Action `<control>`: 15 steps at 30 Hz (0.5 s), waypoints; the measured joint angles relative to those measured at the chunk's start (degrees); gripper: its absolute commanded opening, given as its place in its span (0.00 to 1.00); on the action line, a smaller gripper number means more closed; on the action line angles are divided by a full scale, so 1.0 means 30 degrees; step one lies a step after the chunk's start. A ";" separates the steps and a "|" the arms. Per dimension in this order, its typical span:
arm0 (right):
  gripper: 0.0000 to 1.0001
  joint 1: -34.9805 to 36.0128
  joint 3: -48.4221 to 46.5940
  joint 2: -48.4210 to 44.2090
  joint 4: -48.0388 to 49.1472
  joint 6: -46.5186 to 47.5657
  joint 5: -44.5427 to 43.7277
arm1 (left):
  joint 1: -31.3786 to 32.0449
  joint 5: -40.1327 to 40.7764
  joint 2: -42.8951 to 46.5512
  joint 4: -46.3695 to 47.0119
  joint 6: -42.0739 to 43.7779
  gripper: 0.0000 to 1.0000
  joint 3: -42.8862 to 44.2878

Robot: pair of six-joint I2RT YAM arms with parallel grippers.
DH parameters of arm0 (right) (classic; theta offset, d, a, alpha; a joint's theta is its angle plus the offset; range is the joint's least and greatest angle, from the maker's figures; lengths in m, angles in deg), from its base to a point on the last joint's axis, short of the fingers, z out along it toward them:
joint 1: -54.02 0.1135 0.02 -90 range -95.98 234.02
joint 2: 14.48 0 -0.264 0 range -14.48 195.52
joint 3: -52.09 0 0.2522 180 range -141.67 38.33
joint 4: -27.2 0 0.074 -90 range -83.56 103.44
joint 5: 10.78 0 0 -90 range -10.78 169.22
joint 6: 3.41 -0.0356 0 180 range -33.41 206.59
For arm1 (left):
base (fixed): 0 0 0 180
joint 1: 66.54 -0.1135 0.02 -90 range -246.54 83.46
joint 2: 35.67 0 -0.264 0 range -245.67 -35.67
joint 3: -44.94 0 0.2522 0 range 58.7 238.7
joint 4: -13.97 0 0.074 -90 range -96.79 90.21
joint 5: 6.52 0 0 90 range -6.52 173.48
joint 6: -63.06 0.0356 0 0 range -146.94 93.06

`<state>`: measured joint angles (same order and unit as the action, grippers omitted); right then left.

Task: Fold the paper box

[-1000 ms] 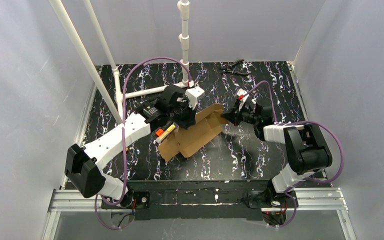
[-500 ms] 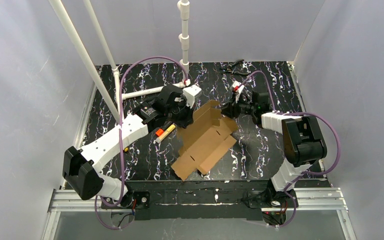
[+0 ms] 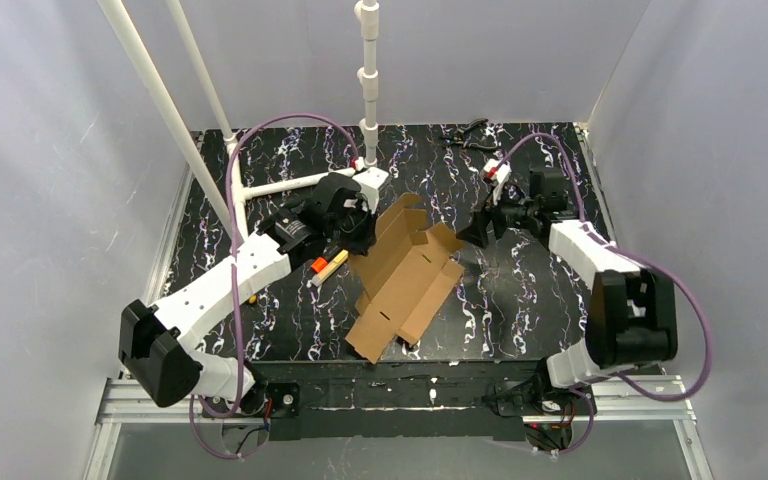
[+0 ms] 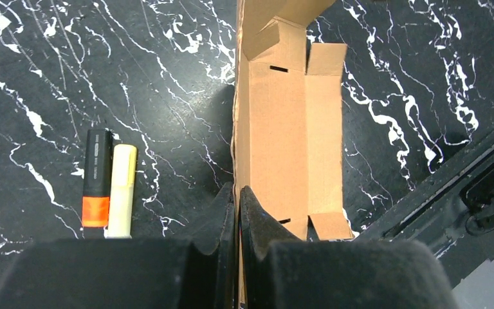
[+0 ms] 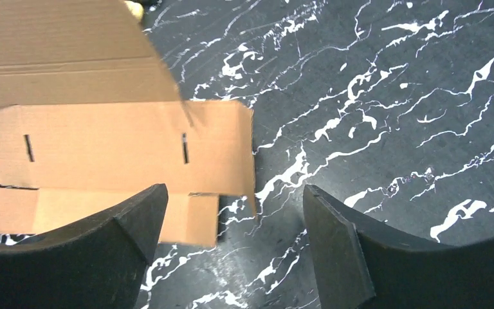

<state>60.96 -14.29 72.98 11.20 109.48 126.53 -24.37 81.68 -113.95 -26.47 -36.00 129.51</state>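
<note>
Nearest, the paper box [image 3: 405, 285] lies unfolded on the counter [image 3: 520, 300], one end by the front edge, its far flaps partly raised. Farther back, the left hand [image 4: 237, 196] is clenched on its left edge, beside an orange-tipped marker [image 4: 96, 180] and a pale yellow stick [image 4: 122, 187]. Opposite, the right hand [image 5: 233, 193] hangs released, just off the box's right corner.

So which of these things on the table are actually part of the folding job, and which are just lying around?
Part of the job: the paper box; the left gripper, shut on its edge; the right gripper, open beside it.
Just lying about: the orange-tipped black marker; the pale yellow stick; a dark tool at the far edge.
</note>
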 measured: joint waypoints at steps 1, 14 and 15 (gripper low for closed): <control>0.86 -0.0095 0.0000 -0.0561 -0.0532 0.0197 0.0007 | 0.0000 0.0146 0.0168 0.0029 -0.0160 0.00 -0.0058; 0.85 -0.0022 0.3840 0.0627 0.0612 -0.3818 -0.1355 | -0.0015 0.0495 0.1319 0.0918 -0.1428 0.00 -0.1333; 0.84 -0.0022 0.3832 0.0947 0.0933 -0.4124 -0.1472 | -0.0015 0.0495 0.1319 0.0940 -0.1486 0.00 -0.1362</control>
<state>60.90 -2.80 75.82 14.00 97.11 122.12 -24.41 83.17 -110.00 -23.65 -40.46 125.42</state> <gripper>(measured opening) 0.852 0.015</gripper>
